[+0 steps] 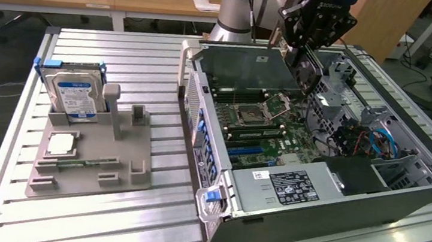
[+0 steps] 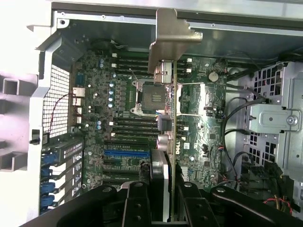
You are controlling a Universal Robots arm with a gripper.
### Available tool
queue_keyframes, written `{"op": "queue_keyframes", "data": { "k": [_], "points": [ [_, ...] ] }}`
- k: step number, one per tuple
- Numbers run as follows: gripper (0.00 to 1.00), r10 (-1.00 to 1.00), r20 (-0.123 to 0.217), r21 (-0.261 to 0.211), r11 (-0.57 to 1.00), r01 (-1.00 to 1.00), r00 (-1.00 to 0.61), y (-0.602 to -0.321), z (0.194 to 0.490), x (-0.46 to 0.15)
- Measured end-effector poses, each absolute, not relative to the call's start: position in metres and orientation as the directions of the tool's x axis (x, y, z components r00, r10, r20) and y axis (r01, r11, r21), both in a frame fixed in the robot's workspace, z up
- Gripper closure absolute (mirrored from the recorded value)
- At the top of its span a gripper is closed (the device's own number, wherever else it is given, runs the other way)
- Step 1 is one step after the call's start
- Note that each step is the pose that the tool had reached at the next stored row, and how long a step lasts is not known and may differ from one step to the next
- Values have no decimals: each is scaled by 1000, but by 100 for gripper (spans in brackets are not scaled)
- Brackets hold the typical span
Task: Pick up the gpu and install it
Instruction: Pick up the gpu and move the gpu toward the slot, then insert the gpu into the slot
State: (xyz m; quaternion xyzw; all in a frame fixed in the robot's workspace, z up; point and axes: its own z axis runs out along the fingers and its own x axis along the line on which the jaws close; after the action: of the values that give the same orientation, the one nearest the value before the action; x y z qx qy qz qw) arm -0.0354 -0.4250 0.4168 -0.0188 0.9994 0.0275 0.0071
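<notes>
The gripper is clamped on the gpu, its black fingers pressing on either face of the card's near end in the wrist view. The card runs away from the camera edge-on, a slim slab that ends in its metal bracket. It hangs above the motherboard, not seated in any slot.

The card looks light and rigid but fragile. Its flat faces carry components and its lower edge carries the contacts, so the sound hold is a pinch across the bare board or by the bracket, as here, keeping the card square and off its connector edge. Held by one end, a thin board like this could twist or rock if it meets the slot at an angle.

Below and beyond it lie the empty CPU socket and a blue expansion slot. In the exterior view the gpu shows its dark face, held over the far end of the open computer case. The hard drive stands well apart on a grey fixture, toward the exterior view's left.
</notes>
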Motion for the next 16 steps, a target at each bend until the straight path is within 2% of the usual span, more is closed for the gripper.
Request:
{"op": "queue_keyframes", "data": {
  "k": [9, 16],
  "points": [
    [72, -40, -15, 55, 998, -41, -999, -425, 417, -35],
    [72, -124, -15, 55, 991, -124, -992, -425, 417, -35]
  ]
}}
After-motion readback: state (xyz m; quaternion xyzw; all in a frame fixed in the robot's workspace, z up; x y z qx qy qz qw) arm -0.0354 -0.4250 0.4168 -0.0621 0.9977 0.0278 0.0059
